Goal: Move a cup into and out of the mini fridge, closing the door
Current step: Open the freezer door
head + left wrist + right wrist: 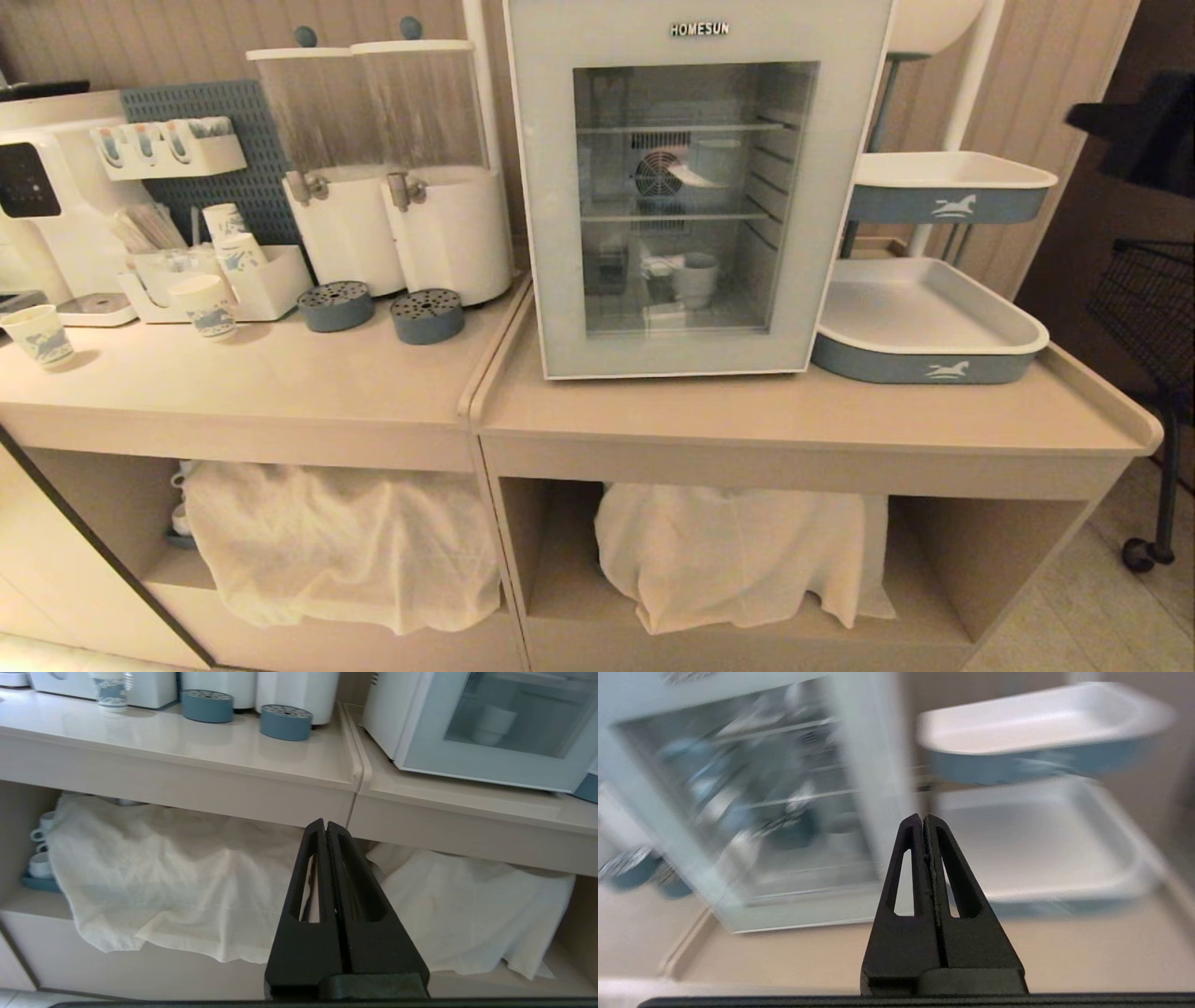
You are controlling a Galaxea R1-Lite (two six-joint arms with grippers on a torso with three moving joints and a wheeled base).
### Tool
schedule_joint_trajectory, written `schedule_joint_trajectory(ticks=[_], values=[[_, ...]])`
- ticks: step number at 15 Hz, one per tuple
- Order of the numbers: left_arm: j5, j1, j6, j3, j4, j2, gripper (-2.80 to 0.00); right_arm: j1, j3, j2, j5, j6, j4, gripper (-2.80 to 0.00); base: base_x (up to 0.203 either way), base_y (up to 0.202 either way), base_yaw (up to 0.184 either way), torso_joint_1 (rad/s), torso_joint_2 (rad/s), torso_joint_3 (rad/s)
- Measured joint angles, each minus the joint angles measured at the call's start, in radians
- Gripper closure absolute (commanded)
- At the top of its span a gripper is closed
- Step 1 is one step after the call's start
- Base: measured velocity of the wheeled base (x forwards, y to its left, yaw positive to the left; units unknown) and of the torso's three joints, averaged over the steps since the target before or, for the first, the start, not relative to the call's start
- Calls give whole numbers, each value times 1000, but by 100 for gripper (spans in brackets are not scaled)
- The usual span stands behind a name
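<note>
Fridge (pixel 695 187) on the right counter (pixel 803 401), door (pixel 551 233) shut flat across the front. Cup (pixel 695 278) inside, upright on the bottom level behind the glass, below the two wire shelves and the rear fan (pixel 656 174). Also seen through the door glass from the left wrist view, as a pale shape. Two white-and-blue trays (pixel 934 322) just beside the fridge, one above the other. Two dispensers (pixel 392 168) and paper cups (pixel 210 303) on the left counter. White cloths (pixel 336 541) draped over the open shelves below.

Left gripper (pixel 325 823) low before the counter edge, fingers pressed together, nothing between them. Right gripper (pixel 923 817) before the fridge's lower corner and the trays, fingers likewise pressed together and empty; touching nothing. Only the right arm visible from the head.
</note>
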Motion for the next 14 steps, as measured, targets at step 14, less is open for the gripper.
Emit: schedule_joint_trajectory(ticks=[14], values=[[0,-1,0,0,0,0,0,-280,588,-1079,11,133,338,0,0,0,0,0,0,0]])
